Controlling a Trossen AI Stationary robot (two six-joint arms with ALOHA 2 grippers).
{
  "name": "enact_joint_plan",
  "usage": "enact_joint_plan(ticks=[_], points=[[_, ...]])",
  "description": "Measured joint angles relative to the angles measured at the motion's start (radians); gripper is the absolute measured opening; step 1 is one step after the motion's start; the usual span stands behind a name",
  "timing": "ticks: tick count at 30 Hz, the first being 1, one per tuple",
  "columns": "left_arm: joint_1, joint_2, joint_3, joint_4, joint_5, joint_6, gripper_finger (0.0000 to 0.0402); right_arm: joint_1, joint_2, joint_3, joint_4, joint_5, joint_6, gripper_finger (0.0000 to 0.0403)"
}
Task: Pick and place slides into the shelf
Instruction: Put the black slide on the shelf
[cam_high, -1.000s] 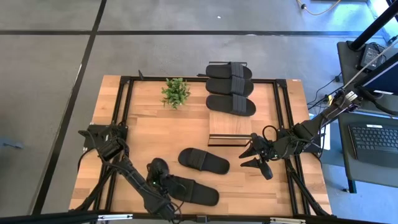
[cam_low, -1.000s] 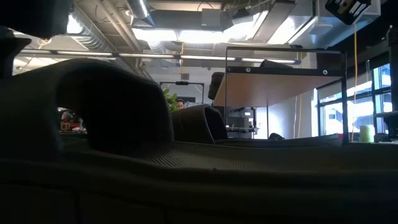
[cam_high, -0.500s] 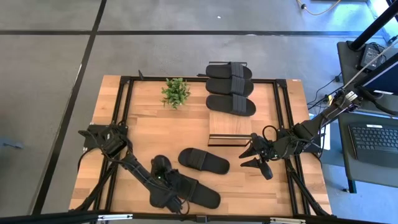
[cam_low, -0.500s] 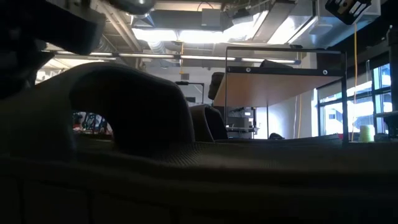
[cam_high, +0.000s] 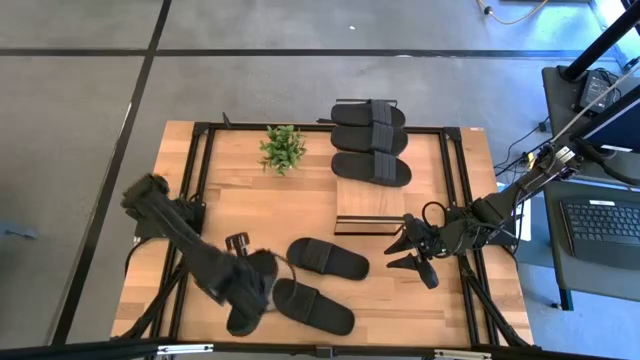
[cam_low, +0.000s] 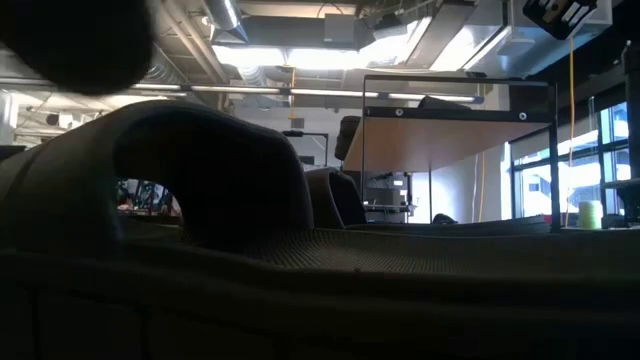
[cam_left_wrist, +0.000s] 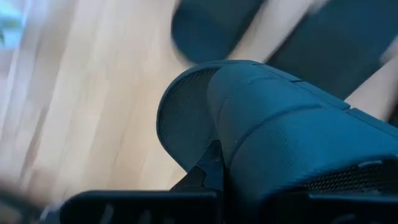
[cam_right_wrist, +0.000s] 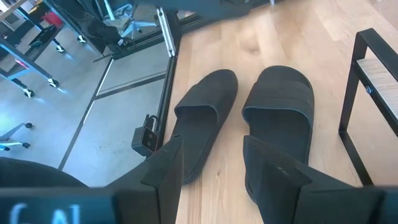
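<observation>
One black slide lies near the table's front edge, and its ribbed strap fills the low view. My left gripper is shut on another slide, to the left of this one. A second slide lies flat just behind it. Three more slides sit side by side on the far part of the shelf. My right gripper waits open to the right of the shelf, with nothing between its fingers. My left gripper holds the left slide beside its strap, by the rounded sole rim. It comes from the table's left, slanting down. The strap and my own fingers hide the exact place of contact. The rest of the sole seems to hang above the table.
A small green plant stands at the far left of the shelf. A black metal frame borders the wooden table. Bare wood lies between the plant and the two loose slides.
My left arm has risen and swung from the table's near edge toward its left, with the gripper lifting the left slide away from the near one. That left slide has risen with the gripper. The right arm has kept still.
</observation>
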Motion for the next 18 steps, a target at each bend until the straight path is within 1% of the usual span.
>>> enact_joint_plan(ticks=[2,4,6,8,11,15,18], points=[[0.025,-0.065,0.000,0.073,-0.063,0.055,0.0002,0.000,0.000,0.000,0.000,0.000,0.000,0.0167],[0.055,-0.125,0.000,0.148,-0.146,0.160,0.0002,0.000,0.000,0.000,0.000,0.000,0.005,0.0167],[0.093,-0.174,0.000,0.236,-0.230,0.315,0.0002,0.000,0.000,0.000,0.000,-0.004,0.039,0.0167],[0.145,-0.208,0.001,0.329,-0.274,0.508,0.0002,0.000,0.000,0.000,0.001,-0.042,0.086,0.0167],[0.246,-0.224,0.001,0.468,-0.264,0.823,0.0002,0.000,0.000,0.000,0.001,-0.155,0.189,0.0167],[0.393,-0.211,0.002,0.600,-0.136,1.174,0.0002,0.007,0.000,0.000,0.002,-0.294,0.383,0.0167],[0.497,-0.182,0.001,0.646,-0.071,1.370,0.0002,0.029,0.000,0.000,0.001,-0.337,0.493,0.0167]])
